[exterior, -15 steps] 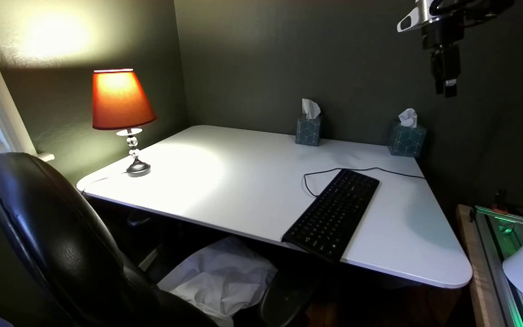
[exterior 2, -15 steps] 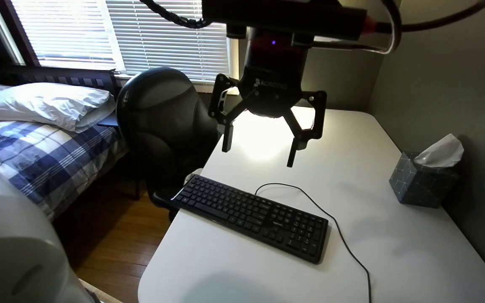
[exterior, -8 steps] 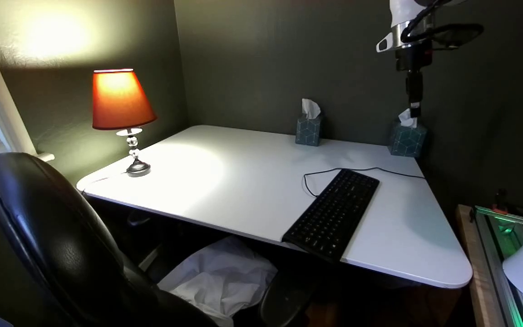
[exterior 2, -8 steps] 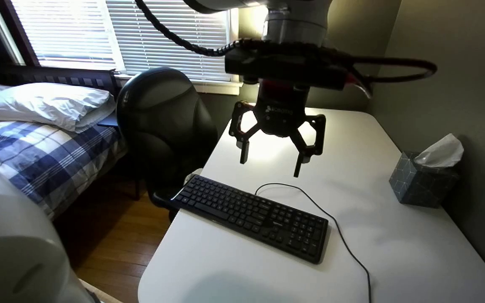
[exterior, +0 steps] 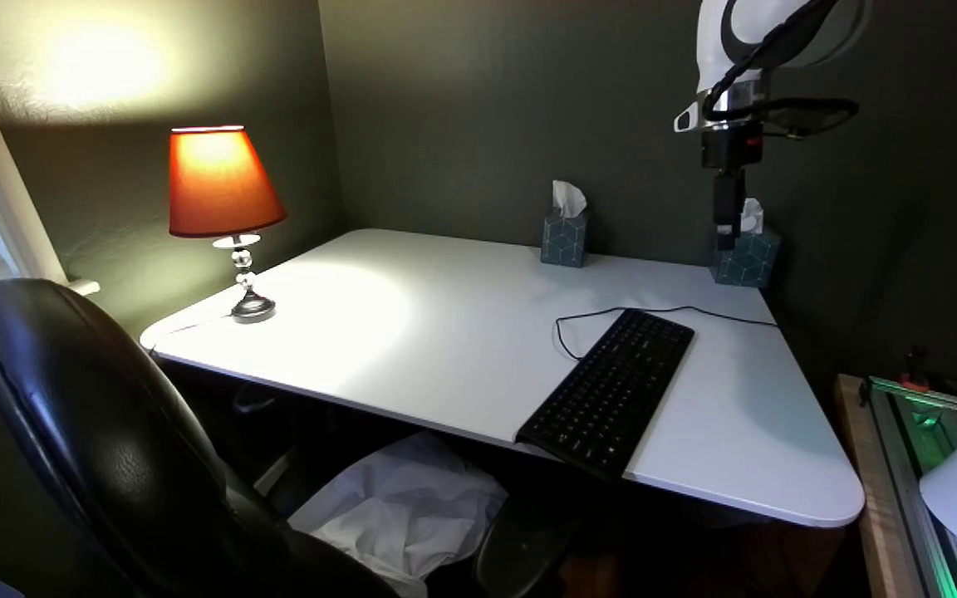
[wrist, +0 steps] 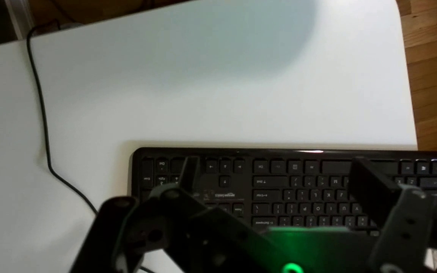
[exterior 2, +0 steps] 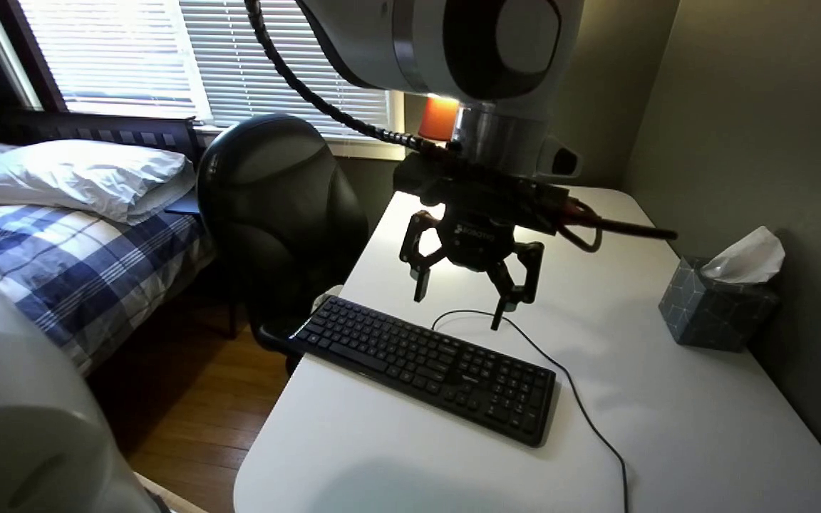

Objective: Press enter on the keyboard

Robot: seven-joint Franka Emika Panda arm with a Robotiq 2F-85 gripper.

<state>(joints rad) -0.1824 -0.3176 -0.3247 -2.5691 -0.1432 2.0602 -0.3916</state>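
The arm (exterior 2: 375,43) hung over the desk (exterior 2: 353,434), bent so that the gripper (exterior 2: 459,311) pointed down, its two fingers (exterior 2: 421,286) spread wide. The keyboard (exterior 2: 421,370) lay below the gripper, clear of the fingers; whether it was straight beneath them could not be told. The top edge cut off the arm in both exterior views. In an exterior view the gripper stood edge-on, its fingers hard to tell apart, and hid part of a tissue box (exterior: 748,266) behind it. Beyond the gripper, only a slice of an orange lampshade (exterior 2: 439,119) showed past the arm. In the wrist view the enter key (wrist: 266,195) appeared between the fingers, its label upside down, while the fingers blocked parts of the key rows and the gripper's body hid the keyboard's lower edge.
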